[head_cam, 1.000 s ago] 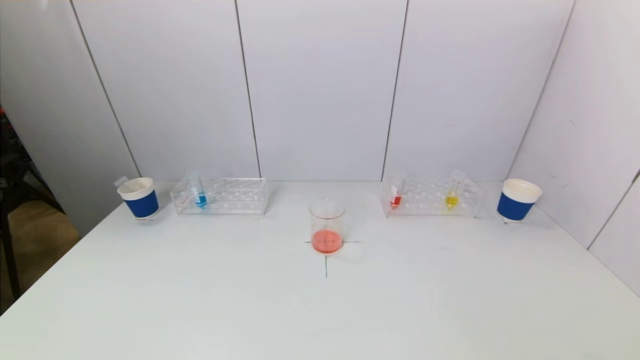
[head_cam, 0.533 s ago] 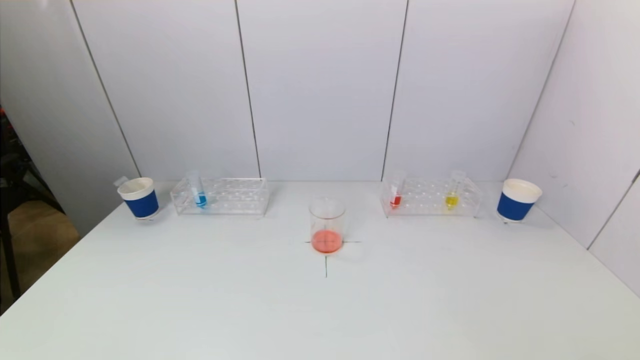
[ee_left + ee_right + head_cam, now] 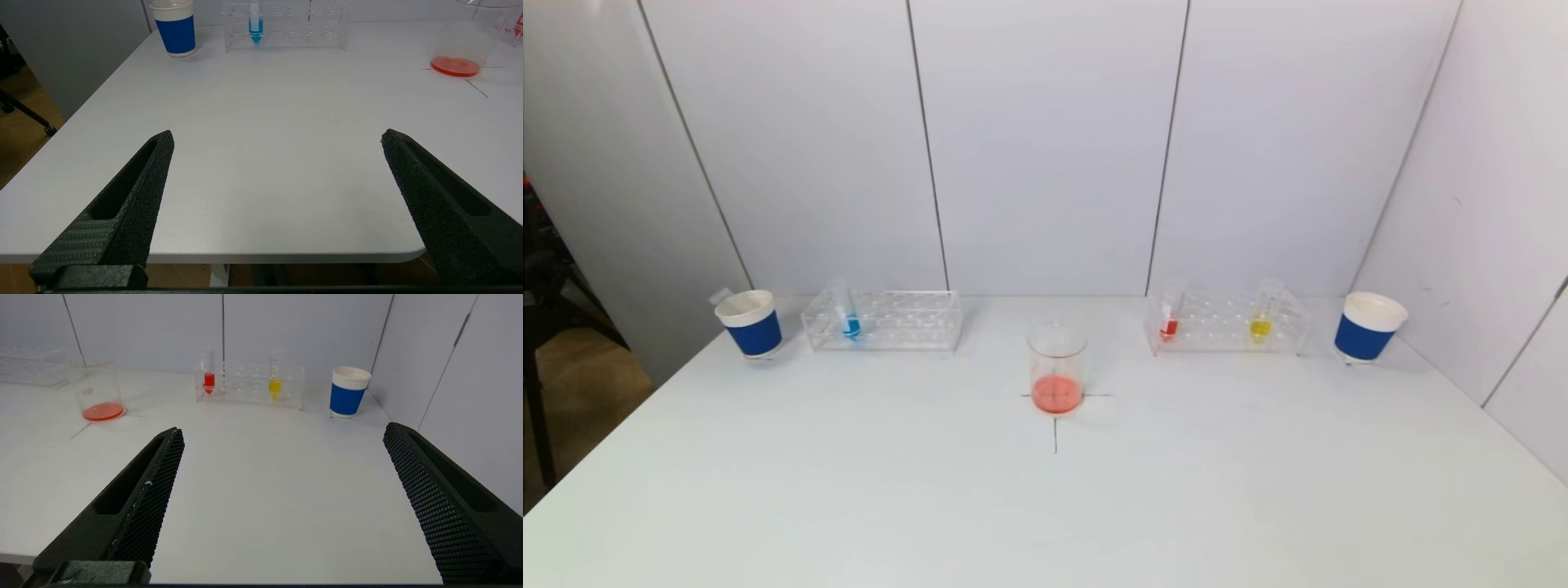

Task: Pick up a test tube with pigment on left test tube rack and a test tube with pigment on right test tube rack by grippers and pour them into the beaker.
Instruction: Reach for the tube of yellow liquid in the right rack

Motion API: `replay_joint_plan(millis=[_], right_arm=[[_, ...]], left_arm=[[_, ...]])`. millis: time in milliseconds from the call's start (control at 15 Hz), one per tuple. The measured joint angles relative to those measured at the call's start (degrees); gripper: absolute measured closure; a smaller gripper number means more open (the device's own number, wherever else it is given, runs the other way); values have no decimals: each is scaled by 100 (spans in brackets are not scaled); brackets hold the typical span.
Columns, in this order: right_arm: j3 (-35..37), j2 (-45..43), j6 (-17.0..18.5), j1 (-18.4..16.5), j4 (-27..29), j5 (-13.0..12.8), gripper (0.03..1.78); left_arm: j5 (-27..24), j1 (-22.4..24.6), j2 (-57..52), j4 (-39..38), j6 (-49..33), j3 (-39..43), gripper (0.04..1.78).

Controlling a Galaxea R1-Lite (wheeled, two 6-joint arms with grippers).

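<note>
Taking the beaker [image 3: 1057, 369] on its marked cross as centre: far left stands a blue paper cup [image 3: 751, 323], then the left rack [image 3: 883, 320] holding a blue-pigment tube [image 3: 848, 314] upright. Right of the beaker, the right rack [image 3: 1227, 322] props red [image 3: 1170, 320] and yellow [image 3: 1262, 320] tubes, likely for easy grasping. Left gripper [image 3: 277, 136] waits near the table edge while right gripper moves up, jaws spread, empty.

Neither arm shows from the head; the left-wrist picture's edge crops the beaker [image 3: 470, 41].
</note>
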Motion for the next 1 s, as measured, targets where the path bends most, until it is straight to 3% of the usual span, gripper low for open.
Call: replay_joint_plan(millis=[200, 600, 800, 1000], right_arm=[[-1247, 951, -11, 44, 46, 9, 4], [-3761, 3806, 48, 13, -11, -48, 4], [-4246, 5066, 91, 83, -451, -196, 4], [-4091, 6227, 261, 265, -1559, -449, 4]], left_arm=[[-4, 0, 2, 0, 0, 0, 5], [-2, 0, 2, 0, -2, 0, 5], [-2, 0, 2, 0, 0, 0, 5], [0, 0, 2, 0, 0, 0, 5]])
